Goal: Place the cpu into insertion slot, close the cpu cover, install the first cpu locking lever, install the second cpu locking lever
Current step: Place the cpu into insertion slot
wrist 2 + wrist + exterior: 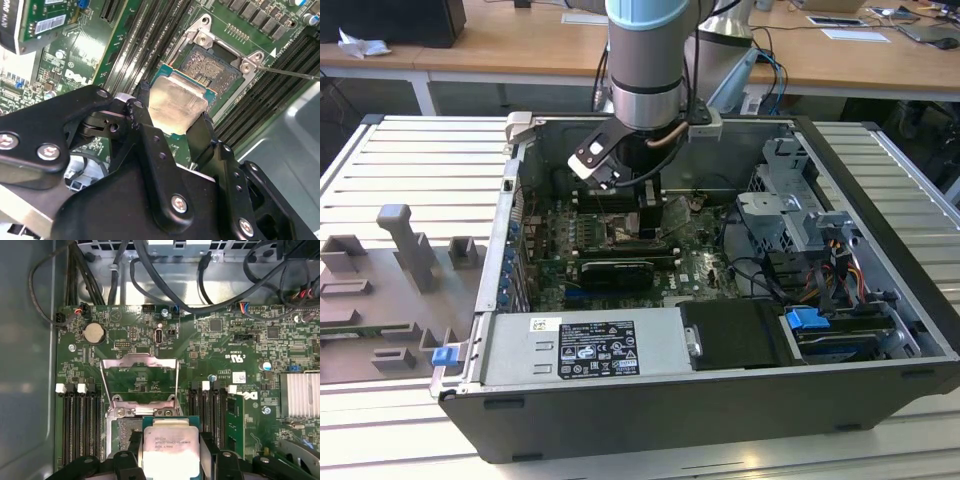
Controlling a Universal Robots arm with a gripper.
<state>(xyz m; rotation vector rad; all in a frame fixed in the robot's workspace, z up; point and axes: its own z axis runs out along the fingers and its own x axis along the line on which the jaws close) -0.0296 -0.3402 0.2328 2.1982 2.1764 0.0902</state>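
Note:
My gripper (173, 109) is shut on the cpu (176, 97), a small square chip with a pale silvery face, one black finger on each of two opposite edges. The chip hangs close over one edge of the insertion slot (212, 67), whose dark contact field shows bare beyond it. In the first wrist view the cpu (170, 447) sits in the gripper (170, 457) beside the insertion slot (125, 429). The cpu cover (140, 358), a thin silvery frame, stands swung open past the socket. In the exterior view the gripper (645, 218) reaches down into the open computer case (880, 260).
Long black memory slots (77, 425) flank the socket on both sides. A thin metal lever rod (290, 74) sticks out beside it. A finned heat sink (300, 395), loose cables (165, 270), the power supply (585, 345) and the drive cage (800, 215) crowd the case. Grey fixtures (405, 240) stand at the exterior view's left.

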